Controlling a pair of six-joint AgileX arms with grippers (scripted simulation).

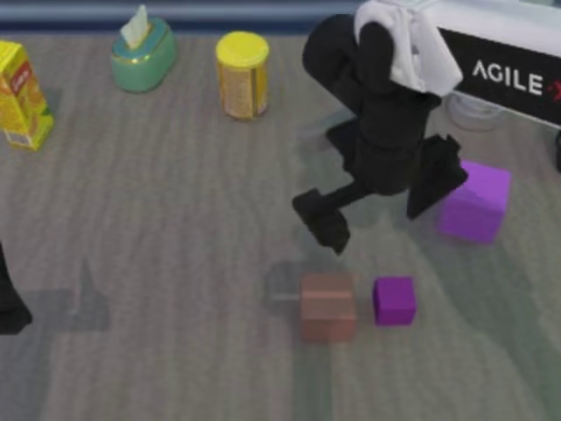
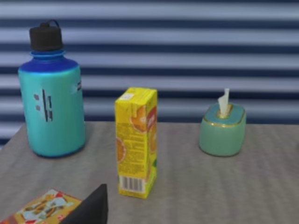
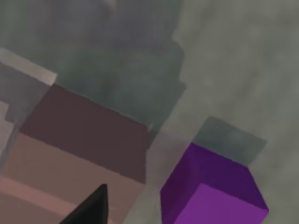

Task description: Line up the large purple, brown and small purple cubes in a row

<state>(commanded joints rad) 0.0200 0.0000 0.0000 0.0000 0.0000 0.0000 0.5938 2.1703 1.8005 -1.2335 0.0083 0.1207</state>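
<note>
The brown cube (image 1: 328,305) and the small purple cube (image 1: 394,300) sit side by side near the table's front middle, a narrow gap between them. The large purple cube (image 1: 476,200) stands farther back and to the right. My right gripper (image 1: 377,202) hovers open above the table behind the two near cubes, holding nothing. One of its fingers is close beside the large purple cube's left face. The right wrist view looks down on the brown cube (image 3: 79,154) and the small purple cube (image 3: 215,191), with one black fingertip (image 3: 93,207) over the brown one. My left gripper (image 1: 9,303) is parked at the left edge.
Along the back stand a yellow juice carton (image 1: 22,96), a teal tissue box (image 1: 143,54) and a yellow can (image 1: 243,74). In the left wrist view a blue bottle (image 2: 51,107) stands beside the carton (image 2: 136,142), and a printed card (image 2: 39,210) lies nearby.
</note>
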